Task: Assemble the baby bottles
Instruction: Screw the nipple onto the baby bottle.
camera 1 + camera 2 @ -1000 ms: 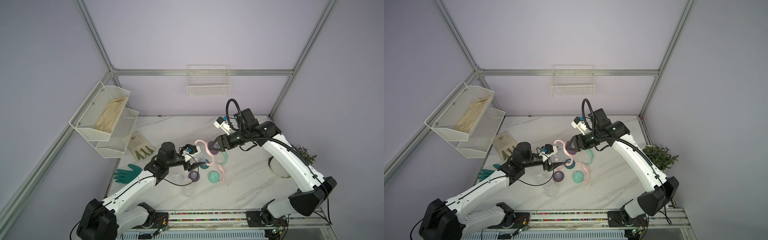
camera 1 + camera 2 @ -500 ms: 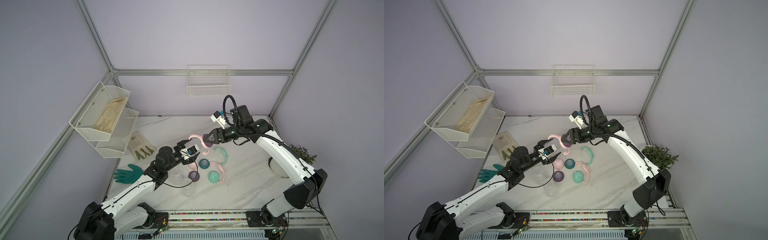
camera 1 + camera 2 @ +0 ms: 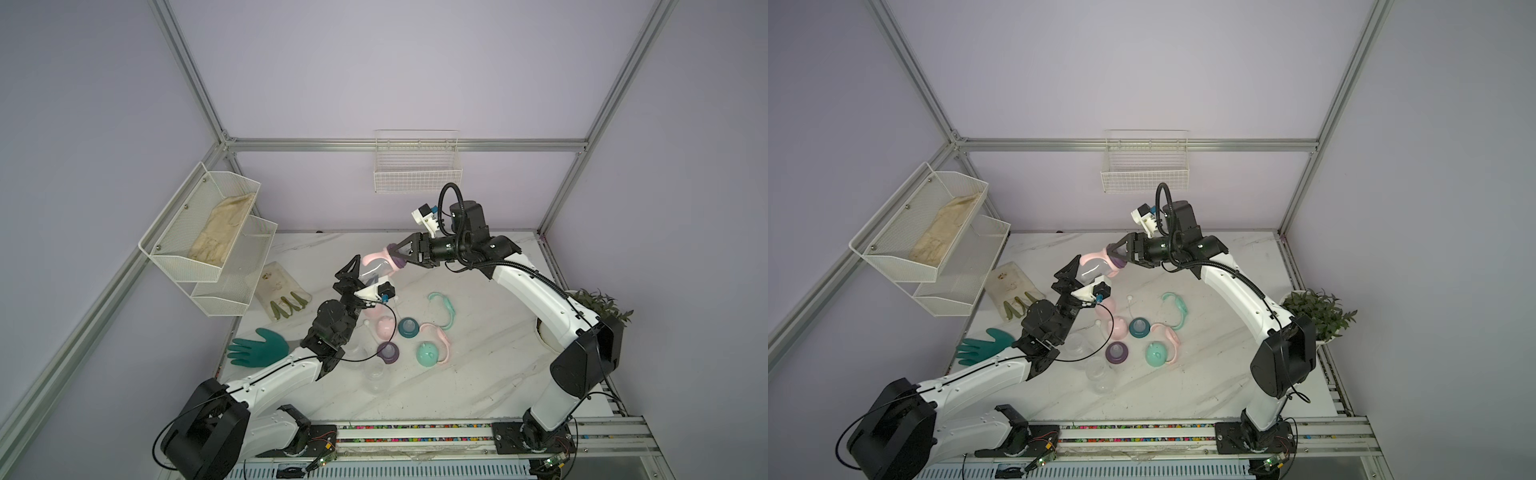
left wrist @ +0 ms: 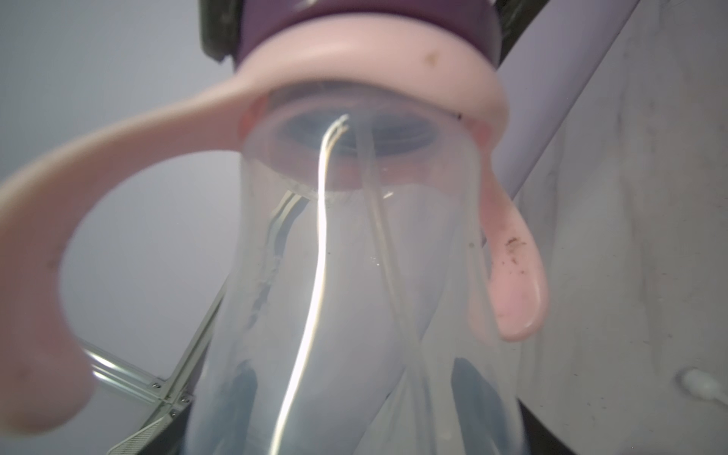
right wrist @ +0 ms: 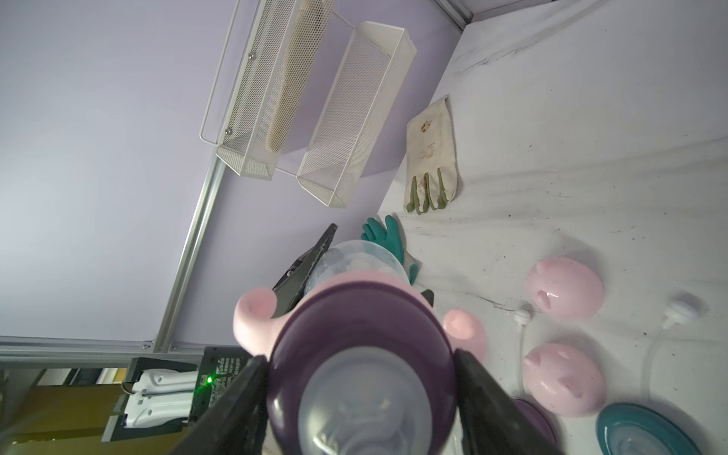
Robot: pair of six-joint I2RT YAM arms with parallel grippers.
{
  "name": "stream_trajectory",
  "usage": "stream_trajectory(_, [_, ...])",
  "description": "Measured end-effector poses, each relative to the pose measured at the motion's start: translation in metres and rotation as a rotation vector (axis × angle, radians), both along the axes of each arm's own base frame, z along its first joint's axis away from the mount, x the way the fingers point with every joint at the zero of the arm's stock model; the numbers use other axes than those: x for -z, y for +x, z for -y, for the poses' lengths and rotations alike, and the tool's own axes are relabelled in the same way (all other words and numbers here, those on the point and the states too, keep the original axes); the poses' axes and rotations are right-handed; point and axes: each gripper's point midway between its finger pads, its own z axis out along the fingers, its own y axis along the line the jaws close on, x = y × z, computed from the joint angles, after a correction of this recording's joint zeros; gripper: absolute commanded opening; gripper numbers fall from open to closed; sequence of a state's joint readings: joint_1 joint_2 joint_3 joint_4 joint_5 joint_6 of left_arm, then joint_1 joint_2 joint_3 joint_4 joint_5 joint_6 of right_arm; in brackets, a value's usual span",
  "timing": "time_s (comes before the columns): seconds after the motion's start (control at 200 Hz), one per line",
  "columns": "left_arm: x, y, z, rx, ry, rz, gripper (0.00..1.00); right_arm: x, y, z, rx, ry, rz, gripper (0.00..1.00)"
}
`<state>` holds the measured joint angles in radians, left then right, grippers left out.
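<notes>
The right claw [image 3: 394,257] is clamped on the purple collar [image 5: 354,315] of a bottle [image 3: 374,270]. A black finger [image 5: 236,405] presses each side, and the clear nipple [image 5: 362,409] points back between them. The left claw [image 3: 361,271] grips the bottle's clear body at the far end, one finger [image 5: 311,260] lying flat along its wall. The bottle hangs tilted in the air between the two arms, well above the surface [image 3: 478,365]. A pink two-handled ring [image 4: 374,51] sits under the collar, and a thin straw [image 4: 315,295] curves inside. Below lie pink caps [image 5: 565,287], a mint cap [image 3: 428,354], a teal collar [image 3: 408,327], a mint handle ring [image 3: 442,303] and empty bottles [image 3: 374,376].
</notes>
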<state>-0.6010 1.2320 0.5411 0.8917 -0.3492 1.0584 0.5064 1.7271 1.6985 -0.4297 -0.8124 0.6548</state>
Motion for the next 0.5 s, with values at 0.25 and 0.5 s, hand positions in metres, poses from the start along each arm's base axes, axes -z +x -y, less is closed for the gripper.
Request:
stream_trajectory(0.25, [-0.003,0.011,-0.009,-0.148,0.076,0.108,0.00,0.001,0.020,-0.005,0.067,0.033,-0.066,0.45])
stream_trajectory(0.5, [-0.007,0.006,-0.004,-0.106,-0.051,0.098,0.00,-0.017,0.013,0.006,0.062,0.016,0.040,0.88])
